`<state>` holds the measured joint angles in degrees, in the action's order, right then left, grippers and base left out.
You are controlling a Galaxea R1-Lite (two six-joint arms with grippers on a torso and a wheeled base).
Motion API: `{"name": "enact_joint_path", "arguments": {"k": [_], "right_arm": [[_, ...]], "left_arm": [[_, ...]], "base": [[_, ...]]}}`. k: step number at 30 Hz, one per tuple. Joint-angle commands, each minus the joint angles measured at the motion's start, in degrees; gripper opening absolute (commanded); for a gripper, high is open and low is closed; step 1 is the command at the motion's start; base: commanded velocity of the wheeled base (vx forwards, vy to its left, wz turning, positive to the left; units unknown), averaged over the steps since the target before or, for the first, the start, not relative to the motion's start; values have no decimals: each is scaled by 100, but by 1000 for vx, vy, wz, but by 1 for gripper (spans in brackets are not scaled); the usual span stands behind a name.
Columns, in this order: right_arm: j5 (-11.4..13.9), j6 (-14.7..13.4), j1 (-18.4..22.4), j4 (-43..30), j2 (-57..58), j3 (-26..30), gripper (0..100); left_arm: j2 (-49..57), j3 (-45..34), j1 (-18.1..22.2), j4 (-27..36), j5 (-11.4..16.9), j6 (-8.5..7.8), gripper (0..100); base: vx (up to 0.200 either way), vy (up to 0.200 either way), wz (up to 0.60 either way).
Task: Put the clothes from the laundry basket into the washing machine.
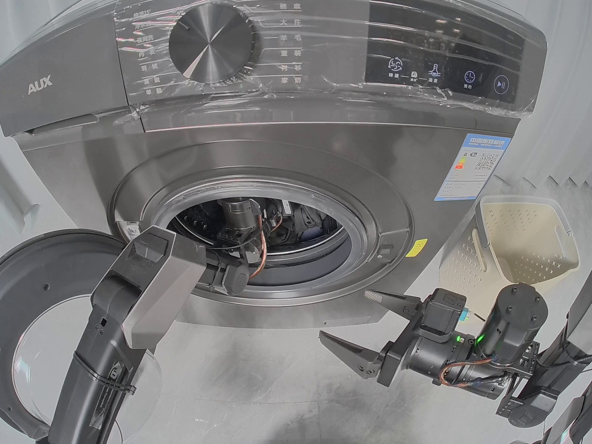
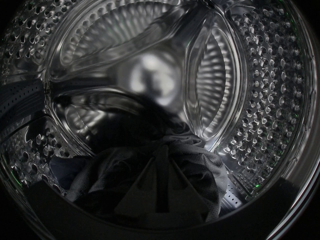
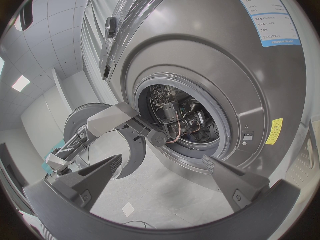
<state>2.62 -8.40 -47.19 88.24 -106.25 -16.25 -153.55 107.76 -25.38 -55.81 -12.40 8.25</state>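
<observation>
Clothes [image 2: 203,170] are sitting bunched at the bottom of the washing machine drum [image 2: 273,84], and the left claw [image 2: 162,147] is looking clenched on them. Right claw [image 1: 346,316] is hanging wide open out front. If lefty's backing out without letting go, it's dragging the bundle out again.

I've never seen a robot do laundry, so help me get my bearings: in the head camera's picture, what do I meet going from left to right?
Open round door → left arm → washing machine's drum opening → right gripper, open → cream laundry basket.
</observation>
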Motion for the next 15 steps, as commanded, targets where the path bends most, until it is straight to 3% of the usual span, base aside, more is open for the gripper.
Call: {"name": "enact_joint_path", "arguments": {"k": [1,2,8,15], "right_arm": [[2,5,-1,1,-18,8,100],[2,5,-1,1,-18,-1,100],[2,5,8,1,-18,-1,100],[2,5,-1,1,-18,-10,100]], "left_arm": [[-34,-36,7,9,1,1,0],[-17,-115,16,9,1,1,100],[97,-370,16,26,9,80,100],[502,-1302,-20,26,18,98,100]], "base": [[0,0,0],[0,0,0],[0,0,0],[0,0,0]]}}
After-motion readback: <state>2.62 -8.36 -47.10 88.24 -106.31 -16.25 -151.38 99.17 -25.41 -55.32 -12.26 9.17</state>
